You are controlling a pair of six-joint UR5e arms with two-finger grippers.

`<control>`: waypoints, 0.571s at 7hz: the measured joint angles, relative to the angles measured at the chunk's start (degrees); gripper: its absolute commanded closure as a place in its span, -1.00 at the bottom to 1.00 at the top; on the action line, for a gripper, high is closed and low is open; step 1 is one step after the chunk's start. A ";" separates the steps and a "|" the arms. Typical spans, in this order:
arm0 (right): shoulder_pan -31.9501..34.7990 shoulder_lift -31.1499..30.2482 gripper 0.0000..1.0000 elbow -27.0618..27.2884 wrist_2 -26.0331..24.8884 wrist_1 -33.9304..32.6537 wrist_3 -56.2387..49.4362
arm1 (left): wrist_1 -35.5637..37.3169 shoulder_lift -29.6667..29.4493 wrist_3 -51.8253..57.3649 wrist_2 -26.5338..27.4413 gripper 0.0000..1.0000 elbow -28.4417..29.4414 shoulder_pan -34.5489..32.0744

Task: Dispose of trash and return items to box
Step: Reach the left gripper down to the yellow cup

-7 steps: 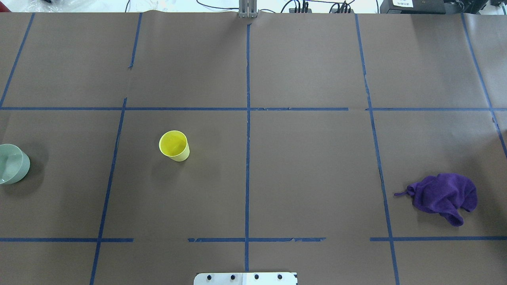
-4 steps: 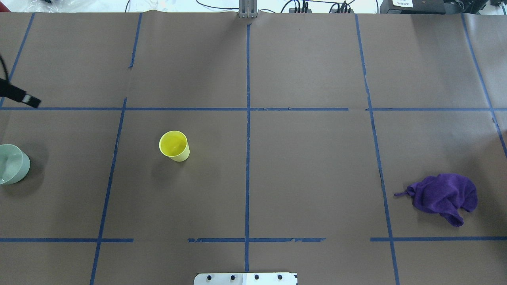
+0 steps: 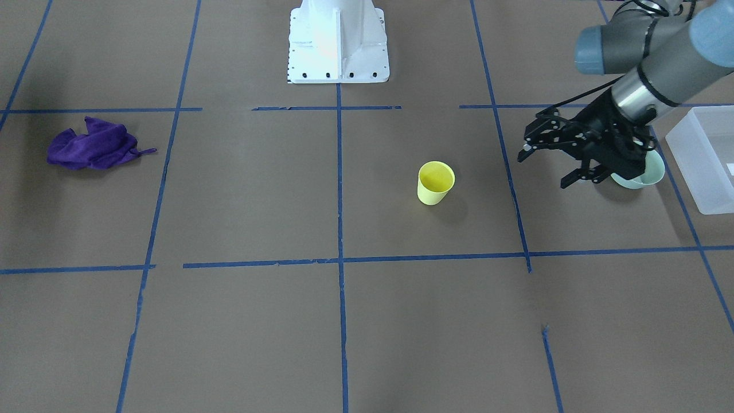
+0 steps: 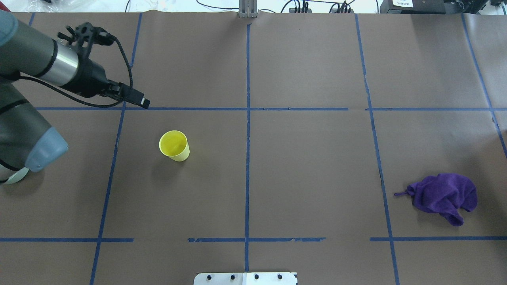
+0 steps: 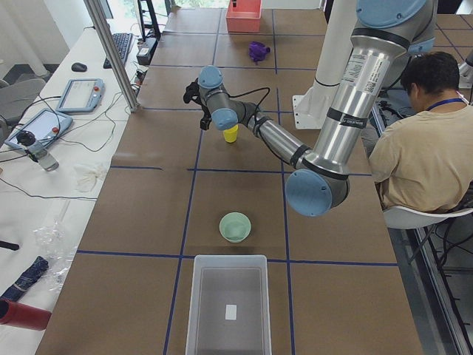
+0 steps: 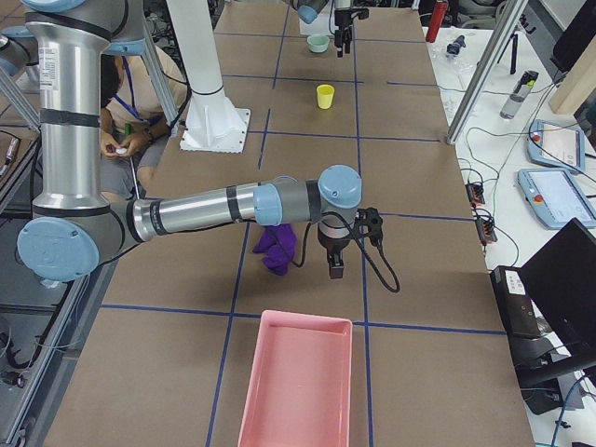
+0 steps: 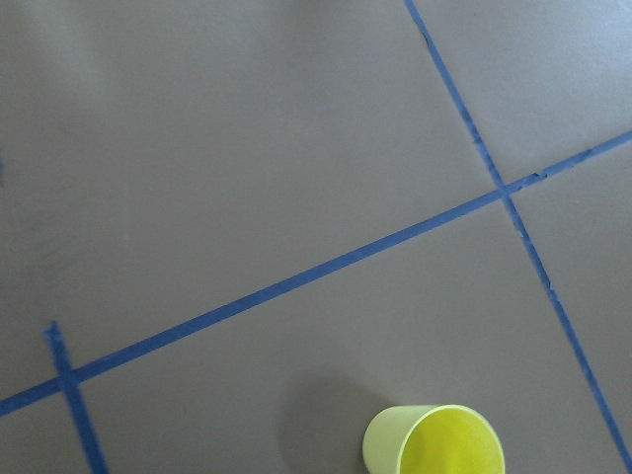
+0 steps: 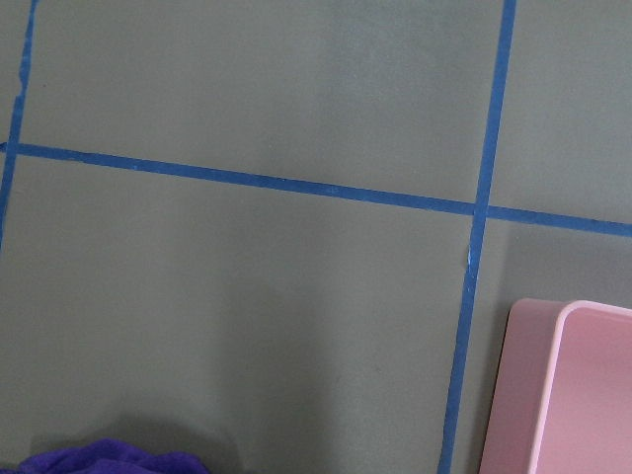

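**On the brown table (image 3: pixel 229 201), the cup (image 3: pixel 436 182) awaited a grasp**

The table, papered brown and gridded with blue tape, held little. The cup stood upright just right of centre in the front view, with bare paper all round it. The left gripper (image 3: pixel 543 170) hovered at that view's right, well apart from the cup. Its jaws were spread with nothing between them, and it hid part of the bowl (image 3: pixel 654 172), which sat near the box (image 3: pixel 682 123) at the right edge. In the right side view the right gripper (image 6: pixel 333 259) hung beside the cloth (image 6: pixel 275 247), near the pink bin (image 6: pixel 307 318). It was spread wide open.

The step in hand looked like the reach for the cup. To do it well, the left gripper should centre over the cup, come down with a finger on either side of the wall, and close gently. Light, tapered plastic would likely tip or slip under a hard or off-centre squeeze. The lift should clear the bowl on the way to the box.
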 measured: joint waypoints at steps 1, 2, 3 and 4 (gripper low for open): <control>-0.03 0.19 -1.00 -0.08 -0.02 0.01 -0.02 | -1.53 -0.31 -1.81 0.70 -0.99 2.21 2.99; -0.05 0.35 -1.00 -0.10 -0.02 0.01 -0.06 | -2.03 -0.28 -2.41 1.13 -0.99 3.78 5.58; -0.06 0.40 -1.00 -0.12 -0.02 0.01 -0.08 | -2.19 -0.10 -2.60 1.73 -0.96 4.83 7.78; -0.07 0.42 -1.00 -0.12 -0.02 0.01 -0.09 | -2.24 0.09 -2.61 2.25 -0.93 5.28 8.91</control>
